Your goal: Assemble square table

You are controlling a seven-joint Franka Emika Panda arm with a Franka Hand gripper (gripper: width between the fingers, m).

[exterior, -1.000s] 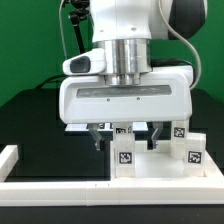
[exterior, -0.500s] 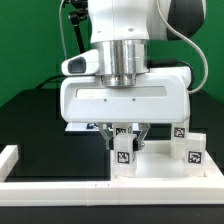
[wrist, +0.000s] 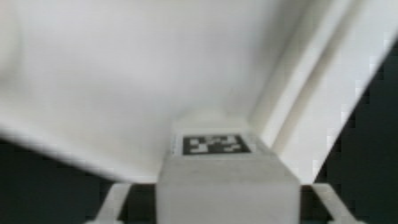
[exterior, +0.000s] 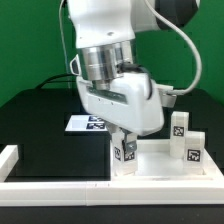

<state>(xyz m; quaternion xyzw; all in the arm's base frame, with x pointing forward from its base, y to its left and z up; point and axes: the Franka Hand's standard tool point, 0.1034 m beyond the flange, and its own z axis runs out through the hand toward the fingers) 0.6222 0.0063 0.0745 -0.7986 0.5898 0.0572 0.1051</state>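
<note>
A Panda arm works at a late stage of building the square table: at lower left of the exterior view the black worktop lies bare behind a white border rail; the marker board sits at centre frame; just right of centre the gripper is closed on a tagged leg, turned about its upright axis, at the near edge of the square panel; two more legs stand fitted in the panel's corners at right. The wrist view shows the held leg between the fingers, its tag up, the pale panel behind. The two right legs appear fitted in their corners, the held leg is being screwed in, and a fourth leg is not visible. A second earlier the gripper hung square and open over this leg; half a second ago it had closed; now the wrist has swung left and turned, the leg with it
</note>
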